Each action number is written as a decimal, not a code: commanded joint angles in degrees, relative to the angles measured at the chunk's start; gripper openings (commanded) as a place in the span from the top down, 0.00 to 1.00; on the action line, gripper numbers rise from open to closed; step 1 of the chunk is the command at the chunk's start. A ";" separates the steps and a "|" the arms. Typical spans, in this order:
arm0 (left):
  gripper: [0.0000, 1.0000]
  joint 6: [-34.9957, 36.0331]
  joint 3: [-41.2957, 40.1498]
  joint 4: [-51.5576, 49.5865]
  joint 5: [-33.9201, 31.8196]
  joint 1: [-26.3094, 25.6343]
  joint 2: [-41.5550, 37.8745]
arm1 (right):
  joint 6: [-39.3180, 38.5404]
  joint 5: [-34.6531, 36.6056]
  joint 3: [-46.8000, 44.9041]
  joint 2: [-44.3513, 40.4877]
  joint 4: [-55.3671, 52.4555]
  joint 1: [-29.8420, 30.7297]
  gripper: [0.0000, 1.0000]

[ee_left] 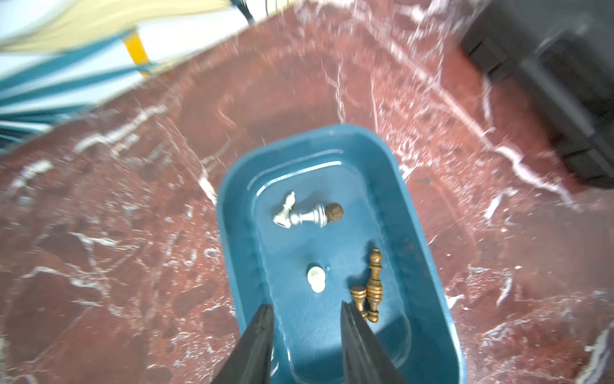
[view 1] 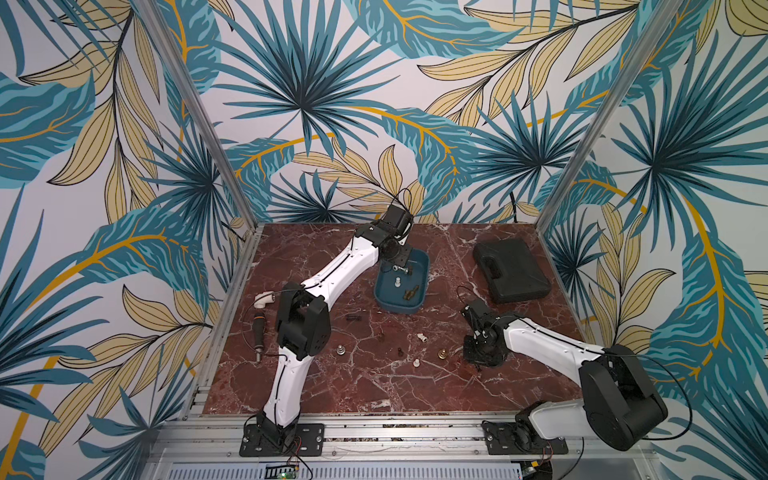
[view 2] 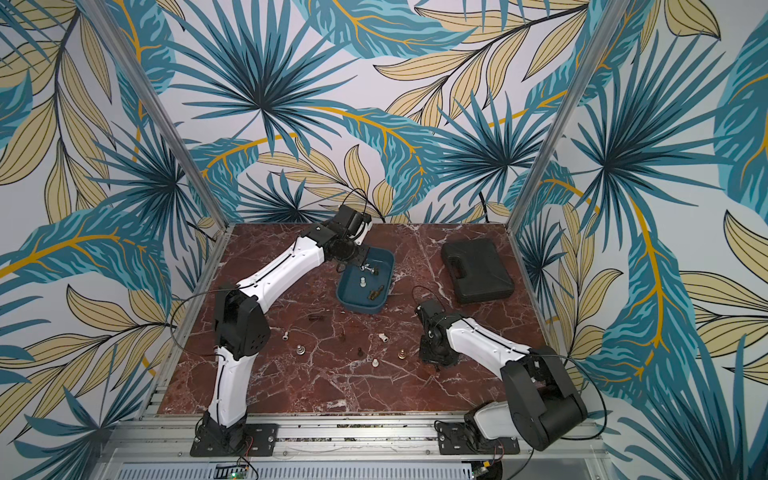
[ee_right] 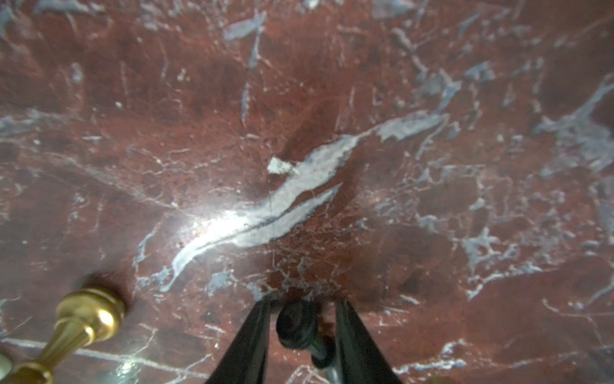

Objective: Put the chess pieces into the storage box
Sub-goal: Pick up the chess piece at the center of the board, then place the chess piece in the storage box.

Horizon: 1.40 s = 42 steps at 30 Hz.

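Observation:
The teal storage box (view 1: 397, 307) (view 2: 359, 308) stands at the table's middle back. My left gripper (view 1: 401, 266) (ee_left: 305, 306) hangs over the storage box (ee_left: 239, 232), open, with nothing between its fingers. Inside lie several chess pieces: a white one (ee_left: 285, 212), a silver one (ee_left: 309, 216), a white pawn (ee_left: 315, 277) and brown wooden ones (ee_left: 374, 282). More pieces are scattered on the marble, among them a brass one (view 1: 442, 354) (ee_right: 86, 316) and a white one (view 1: 415, 363). My right gripper (view 1: 478, 361) (ee_right: 304, 304) is down at the table, open, straddling a black piece (ee_right: 295, 327) with slim gaps either side.
A flat black case (view 1: 511, 270) lies at the back right. By the left edge, behind my left arm, lie a white pipe elbow (view 1: 264, 300) and a tool with a black and orange handle (view 1: 258, 332). Metal frame posts rise at both back corners.

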 commanded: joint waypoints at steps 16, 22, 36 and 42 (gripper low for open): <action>0.62 2.31 -3.24 2.76 -5.24 0.28 -7.27 | -0.93 1.70 1.73 -3.68 -3.37 0.46 0.89; 0.62 2.61 -7.36 3.81 -7.66 0.58 -11.32 | -3.71 4.49 12.95 -6.50 -10.54 0.47 0.89; 0.62 0.14 -29.14 6.37 -10.77 4.02 -27.39 | -11.64 -2.28 56.41 27.53 -6.32 4.78 0.89; 0.62 0.35 -30.82 6.09 -10.86 5.11 -29.71 | -10.70 -3.38 64.26 37.88 -4.47 5.32 0.87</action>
